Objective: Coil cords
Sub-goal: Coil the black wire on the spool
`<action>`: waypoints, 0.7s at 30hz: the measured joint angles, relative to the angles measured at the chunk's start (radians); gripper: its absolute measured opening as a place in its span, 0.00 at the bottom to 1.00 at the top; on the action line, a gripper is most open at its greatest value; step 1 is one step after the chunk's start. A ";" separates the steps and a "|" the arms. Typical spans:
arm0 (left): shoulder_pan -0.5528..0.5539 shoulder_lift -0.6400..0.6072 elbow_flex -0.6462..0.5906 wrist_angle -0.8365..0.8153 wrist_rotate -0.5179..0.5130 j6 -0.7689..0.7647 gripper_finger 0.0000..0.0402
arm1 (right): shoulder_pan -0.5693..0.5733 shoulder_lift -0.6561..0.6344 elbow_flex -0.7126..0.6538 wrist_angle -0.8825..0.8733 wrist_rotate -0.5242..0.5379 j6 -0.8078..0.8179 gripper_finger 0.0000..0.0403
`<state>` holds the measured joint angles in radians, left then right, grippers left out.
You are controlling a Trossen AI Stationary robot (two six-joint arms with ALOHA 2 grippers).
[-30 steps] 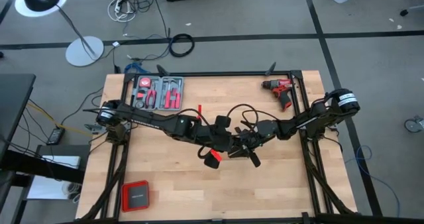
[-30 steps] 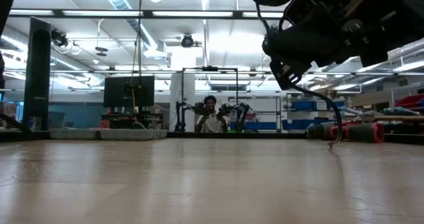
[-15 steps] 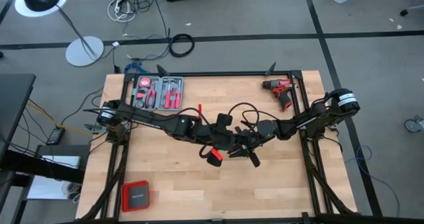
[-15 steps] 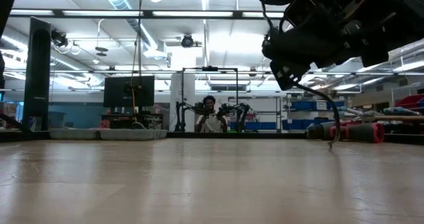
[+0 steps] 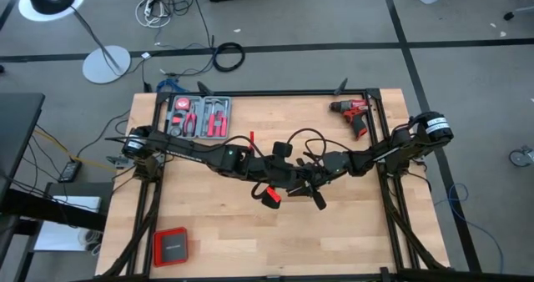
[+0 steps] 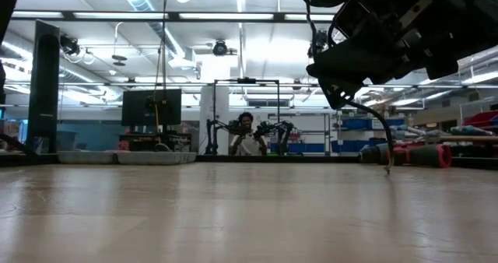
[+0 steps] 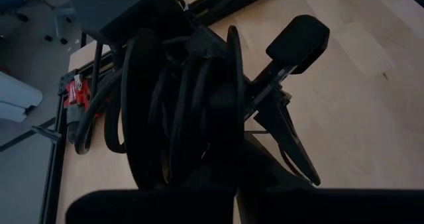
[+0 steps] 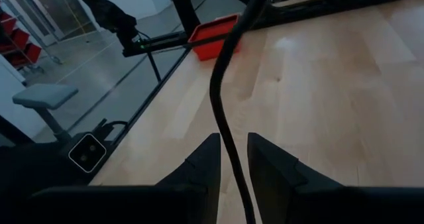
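Observation:
The thin black cord (image 5: pixel 304 144) is gathered into several loops (image 7: pixel 179 111) above the middle of the table, between my two grippers. My left gripper (image 5: pixel 286 180) comes in from the table's left and is shut at the foot of the loops. From the right comes my right gripper (image 5: pixel 311 186), partly open around a strand of the same cord (image 8: pixel 225 105). In the low view a free end of the cord (image 6: pixel 384 142) hangs below the grippers, its tip close to the tabletop. My left gripper has the bundle of loops at its lower part (image 7: pixel 199 171); my own dark fingers hide the place of contact. The loops stand up from the fingers, clear of the table. My right gripper has one strand (image 8: pixel 233 159) between its two fingers (image 8: pixel 205 164), slanting slightly down from the table's right. The strand runs on along the fingers and past their tips, clear of the table.
A red drill (image 5: pixel 355 115) lies at the far right corner, and an open tool case (image 5: pixel 198 117) at the far left. A red box (image 5: pixel 170 247) sits near the front left corner. A person (image 6: pixel 247 138) sits in the room far behind the table.
Both hands have kept their place. The hanging end of the cord has swung a little sideways below the grippers.

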<state>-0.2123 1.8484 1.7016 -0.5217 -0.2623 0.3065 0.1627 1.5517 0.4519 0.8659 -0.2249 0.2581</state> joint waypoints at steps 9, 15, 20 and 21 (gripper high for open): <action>-0.002 0.000 0.000 -0.005 0.007 -0.034 0.00 | -0.016 -0.001 -0.045 0.011 -0.008 -0.003 0.18; -0.004 0.000 0.000 -0.038 0.057 -0.099 0.00 | -0.075 -0.086 -0.106 -0.103 -0.075 0.034 0.18; -0.004 0.000 0.000 -0.073 0.073 -0.134 0.00 | -0.086 -0.281 -0.111 -0.281 0.022 -0.035 0.18; -0.004 0.000 0.000 -0.077 0.073 -0.135 0.00 | -0.080 -0.323 -0.111 -0.299 0.054 -0.051 0.18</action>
<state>-0.2165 1.8484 1.7012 -0.5982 -0.1890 0.1716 0.0828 1.2285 0.3408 0.5669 -0.1710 0.2073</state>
